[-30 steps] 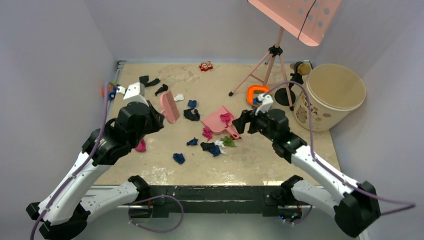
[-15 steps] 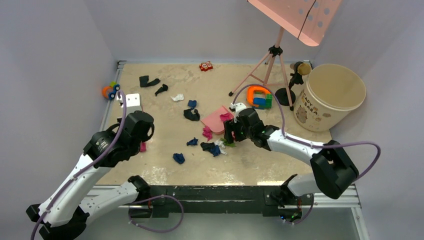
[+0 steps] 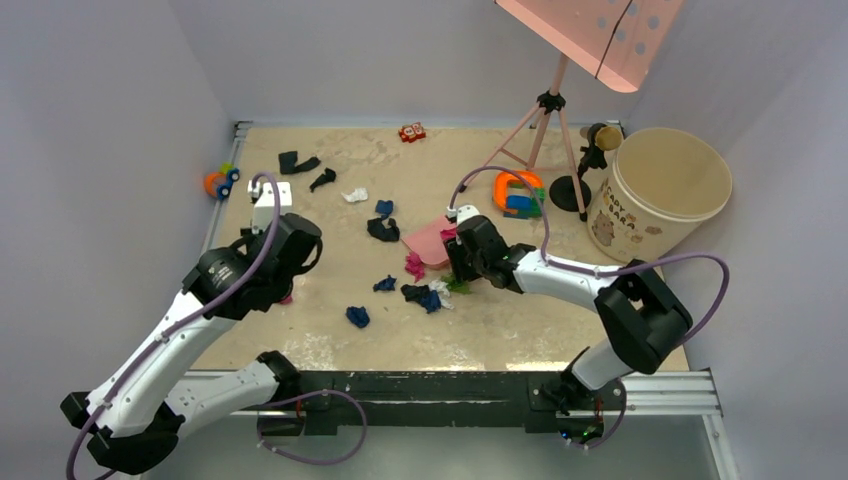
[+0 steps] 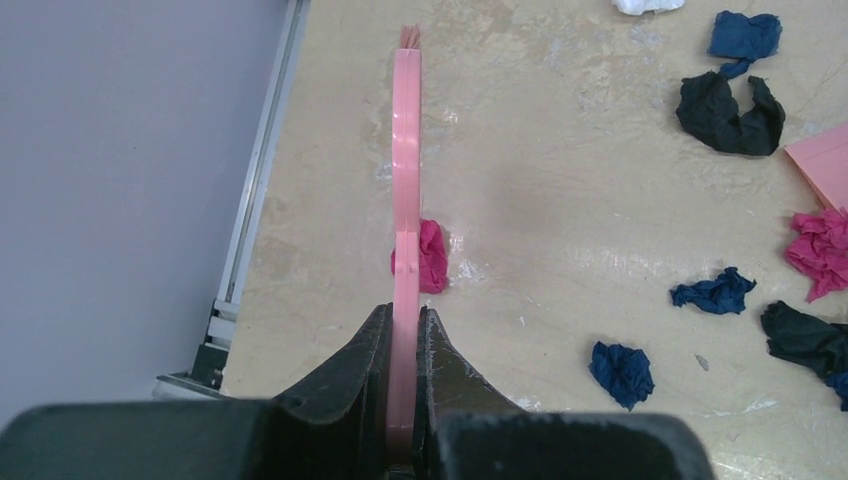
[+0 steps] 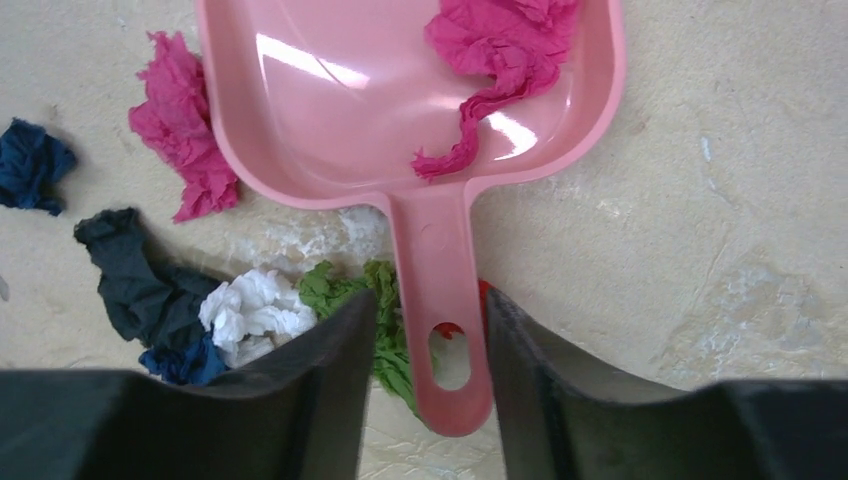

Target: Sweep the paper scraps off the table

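inside the right tool (image 5: pixel 430 300) — pink dustpan handle (image 5: pixel 430 235)

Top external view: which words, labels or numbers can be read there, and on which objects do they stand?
Beige bucket: dark lettering low on its side, too small and blurred to read.
Red-and-white block: some marks, too small to read.
Both wrist views: no text in sight.
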Robot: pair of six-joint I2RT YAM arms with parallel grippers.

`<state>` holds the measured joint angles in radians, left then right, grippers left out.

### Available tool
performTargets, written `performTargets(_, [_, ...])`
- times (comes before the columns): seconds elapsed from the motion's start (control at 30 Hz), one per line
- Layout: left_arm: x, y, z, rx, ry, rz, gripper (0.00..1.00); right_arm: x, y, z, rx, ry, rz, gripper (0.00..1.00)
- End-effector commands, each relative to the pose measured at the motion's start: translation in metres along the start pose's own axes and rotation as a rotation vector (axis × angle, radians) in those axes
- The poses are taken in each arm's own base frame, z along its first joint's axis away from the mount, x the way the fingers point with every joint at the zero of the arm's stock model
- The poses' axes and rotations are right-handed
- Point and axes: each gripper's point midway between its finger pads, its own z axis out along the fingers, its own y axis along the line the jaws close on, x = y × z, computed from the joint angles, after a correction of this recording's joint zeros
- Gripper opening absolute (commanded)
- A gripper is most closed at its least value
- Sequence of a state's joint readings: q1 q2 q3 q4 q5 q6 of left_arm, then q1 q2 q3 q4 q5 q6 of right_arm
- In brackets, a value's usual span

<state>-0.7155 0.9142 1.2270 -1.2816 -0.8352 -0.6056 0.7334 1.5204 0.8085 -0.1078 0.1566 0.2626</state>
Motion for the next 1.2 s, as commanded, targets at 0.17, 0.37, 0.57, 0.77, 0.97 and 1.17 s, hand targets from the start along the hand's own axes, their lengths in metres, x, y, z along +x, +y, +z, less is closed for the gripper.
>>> performTargets(0.17, [-0.019, 0.027, -0.003, -0.129, -0.059, 0.018, 0.00, -0.035, -0.006, -0.012, 0.062, -0.100, 0.017, 0.04])
performTargets(0.37, [-0.021, 0.028, 0.004, -0.167, -0.063, 0.056, 0.00, -0.040, -0.014, -0.048, 0.080, -0.112, 0.021, 0.00])
performTargets(0.57, [-0.019, 0.036, 0.014, -0.284, 0.000, 0.151, 0.00, -0.014, -0.001, -0.073, -0.008, 0.038, 0.046, 0.00])
performTargets(0.77, [-0.010, 0.032, 0.033, -0.353, 0.110, 0.245, 0.00, -0.006, -0.001, -0.104, -0.009, 0.151, 0.056, 0.00])
performTargets(0.97, [-0.001, 0.031, 0.052, -0.353, 0.190, 0.271, 0.00, -0.016, -0.021, -0.128, 0.101, 0.128, 0.077, 0.00])
performTargets(1.17, [0.023, 0.006, 0.076, -0.320, 0.337, 0.335, 0.00, -0.041, -0.020, -0.151, 0.057, -0.047, 0.125, 0.00])
